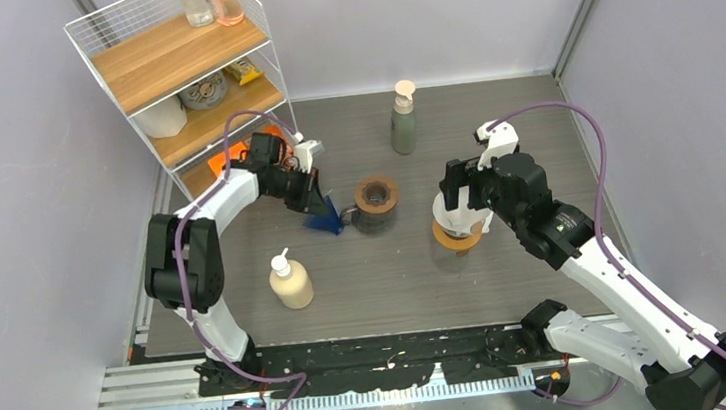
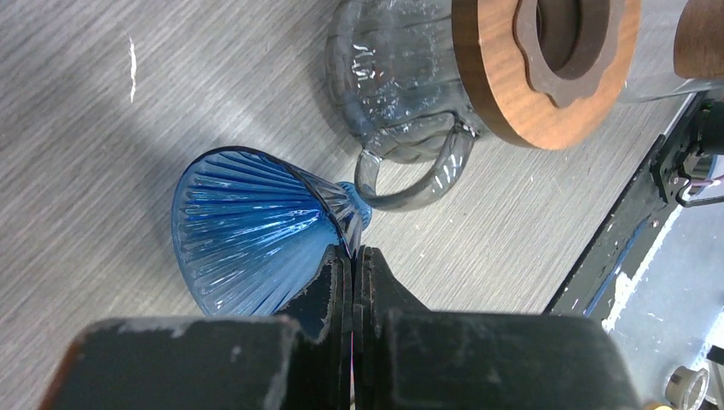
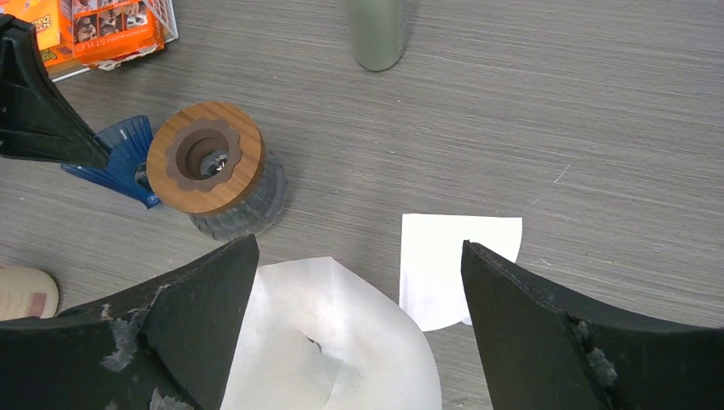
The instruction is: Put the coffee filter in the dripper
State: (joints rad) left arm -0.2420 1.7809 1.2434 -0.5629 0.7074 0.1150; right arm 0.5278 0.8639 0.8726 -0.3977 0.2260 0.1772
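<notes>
Top external view, entries by size. One grey wood-grain counter point(image 1: 532, 128), carrying every item. One left tool point(image 2: 351, 256), jaws closed and pinching the rim wall of the blue dripper point(image 2: 248, 231). The dripper lies on its side at mid-counter, mouth turned away from the glass jug point(image 2: 401, 77), narrow foot just beside the jug's handle. One right tool point(image 3: 359, 248), jaws spread wide, holding nothing, hovering above an opened white filter point(image 3: 333, 342). Step in hand, by judgement: righting the dripper, with the filter not yet in. The next move calls for lifting and turning the dripper mouth-up, clear of the handle, then a light pinch on the filter's edge. Other items: wire shelf point(image 1: 175, 72) at the far left, well apart; green bottle point(image 1: 403, 121) behind the jug; cream pump bottle point(image 1: 291, 282) on the near side of the dripper, apart; a second, flat filter point(image 3: 457, 265) beside the opened one.
</notes>
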